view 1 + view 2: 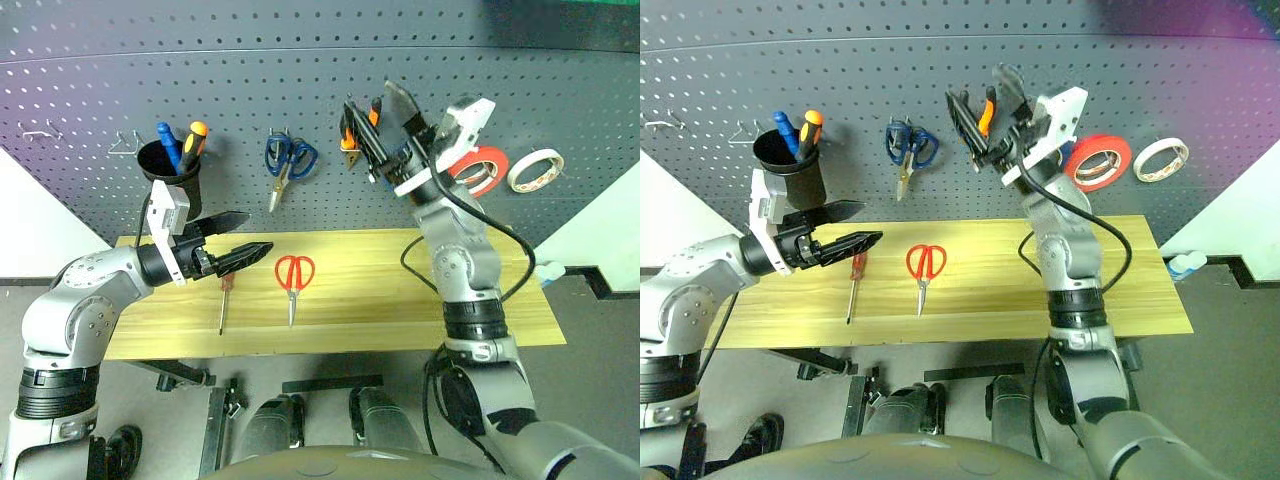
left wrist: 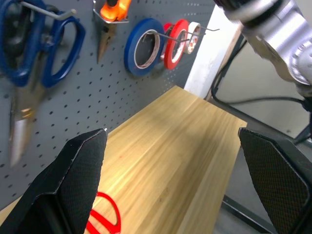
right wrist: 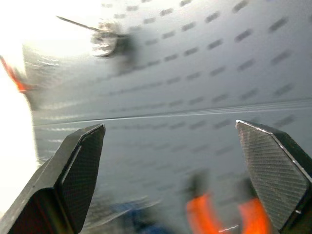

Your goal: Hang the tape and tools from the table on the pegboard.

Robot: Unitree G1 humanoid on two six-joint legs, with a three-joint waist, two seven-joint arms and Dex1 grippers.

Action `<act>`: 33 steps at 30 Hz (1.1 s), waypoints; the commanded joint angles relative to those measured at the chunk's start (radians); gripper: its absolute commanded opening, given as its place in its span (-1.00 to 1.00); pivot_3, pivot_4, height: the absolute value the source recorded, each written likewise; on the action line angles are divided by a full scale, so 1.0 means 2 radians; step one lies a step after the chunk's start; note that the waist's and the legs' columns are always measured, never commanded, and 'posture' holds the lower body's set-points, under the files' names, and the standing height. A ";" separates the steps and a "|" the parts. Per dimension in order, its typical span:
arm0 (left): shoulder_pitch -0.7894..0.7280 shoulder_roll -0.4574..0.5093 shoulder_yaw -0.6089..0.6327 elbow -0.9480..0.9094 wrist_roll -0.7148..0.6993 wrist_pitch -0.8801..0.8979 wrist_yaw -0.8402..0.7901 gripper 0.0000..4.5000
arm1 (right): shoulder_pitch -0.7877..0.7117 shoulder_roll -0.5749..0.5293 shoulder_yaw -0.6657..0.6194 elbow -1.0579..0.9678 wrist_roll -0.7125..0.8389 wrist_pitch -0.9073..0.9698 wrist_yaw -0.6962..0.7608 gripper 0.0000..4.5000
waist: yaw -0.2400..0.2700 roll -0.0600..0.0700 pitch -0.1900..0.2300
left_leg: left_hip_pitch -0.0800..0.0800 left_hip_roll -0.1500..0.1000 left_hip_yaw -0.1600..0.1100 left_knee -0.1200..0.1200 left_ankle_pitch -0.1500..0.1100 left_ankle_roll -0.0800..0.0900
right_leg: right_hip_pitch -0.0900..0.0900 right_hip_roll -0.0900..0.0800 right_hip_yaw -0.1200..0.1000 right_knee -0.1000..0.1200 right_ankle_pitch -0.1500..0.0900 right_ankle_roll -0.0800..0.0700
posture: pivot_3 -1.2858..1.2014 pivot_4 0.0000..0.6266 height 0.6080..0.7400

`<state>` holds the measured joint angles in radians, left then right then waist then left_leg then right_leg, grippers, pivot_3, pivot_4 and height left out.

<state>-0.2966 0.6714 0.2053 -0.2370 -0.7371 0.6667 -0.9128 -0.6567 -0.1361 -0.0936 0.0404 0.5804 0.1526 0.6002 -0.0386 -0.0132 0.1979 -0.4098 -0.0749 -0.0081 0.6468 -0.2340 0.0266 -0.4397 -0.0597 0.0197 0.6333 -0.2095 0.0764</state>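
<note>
- Pegboard spans the top of the frame; red tape and pliers hang upper right.
- Table across the centre carries 2 leftovers: red scissors and screwdriver.
- Right gripper, jaws wide and empty, is up by the pliers; a careless swing could knock them off.
- Left gripper, wide and empty, hovers centre left above the screwdriver; the slim handle could roll away.
</note>
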 commanded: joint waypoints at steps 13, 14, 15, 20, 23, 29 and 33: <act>0.014 0.012 0.006 -0.003 0.013 -0.014 -0.011 1.00 | 0.102 -0.114 0.031 -0.110 0.027 0.117 0.093 0.99 | 0.001 0.000 0.000 | 0.000 0.000 0.000 0.000 0.000 0.000 | 0.000 0.000 0.000 -0.001 0.000 0.000 | 0.02 -0.53 1.00; 0.015 0.012 0.007 -0.001 0.015 -0.016 -0.011 1.00 | 0.110 -0.125 0.034 -0.117 0.022 0.115 0.103 0.99 | 0.002 0.000 0.000 | 0.000 0.000 0.000 0.000 0.000 0.000 | 0.000 0.000 0.000 -0.001 0.000 0.000 | 0.02 -0.53 1.00; 0.018 0.011 0.007 0.002 0.019 -0.019 -0.010 1.00 | 0.117 -0.139 0.037 -0.123 0.020 0.120 0.114 0.99 | 0.002 0.000 0.000 | 0.000 0.000 0.000 0.000 0.000 0.001 | 0.000 0.000 0.000 -0.001 0.000 0.000 | 0.02 -0.53 1.00; 0.031 0.004 0.004 0.017 0.041 -0.039 -0.004 1.00 | 0.151 -0.211 0.036 -0.142 0.023 0.134 0.179 0.99 | 0.005 0.000 0.000 | 0.000 0.000 0.000 0.000 -0.001 0.001 | 0.001 -0.001 0.000 -0.002 -0.001 -0.002 | 0.01 -0.52 1.00; 0.041 0.004 -0.016 0.031 0.081 -0.056 0.012 1.00 | 0.182 -0.257 0.030 -0.150 0.031 0.139 0.230 0.99 | 0.010 0.000 0.000 | -0.001 0.001 0.000 0.000 -0.001 0.001 | 0.001 -0.001 0.000 -0.002 -0.001 -0.002 | 0.01 -0.52 1.00; 0.049 -0.021 -0.068 0.042 0.158 -0.047 0.094 1.00 | 0.206 -0.307 0.024 -0.150 0.018 0.130 0.272 0.99 | 0.012 -0.001 0.000 | -0.001 0.001 0.000 0.000 -0.001 0.001 | 0.002 -0.001 0.000 -0.005 -0.001 -0.002 | -0.01 -0.48 1.00; 0.037 -0.064 -0.092 0.044 0.195 -0.009 0.173 1.00 | 0.191 -0.299 0.014 -0.149 0.029 0.138 0.262 0.99 | 0.012 -0.001 0.000 | -0.001 0.001 0.000 0.000 -0.002 0.001 | 0.003 -0.001 -0.001 -0.007 -0.001 -0.002 | -0.02 -0.47 1.00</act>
<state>-0.2047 0.5548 0.0306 -0.1257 -0.3676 0.6297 -0.6117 -0.2439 -0.7386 -0.0195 -0.2236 0.6058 0.4260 1.1308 -0.0151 -0.0150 0.1986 -0.4115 -0.0722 -0.0073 0.6470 -0.2385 0.0289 -0.4340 -0.0614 0.0185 0.6185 -0.2118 0.0733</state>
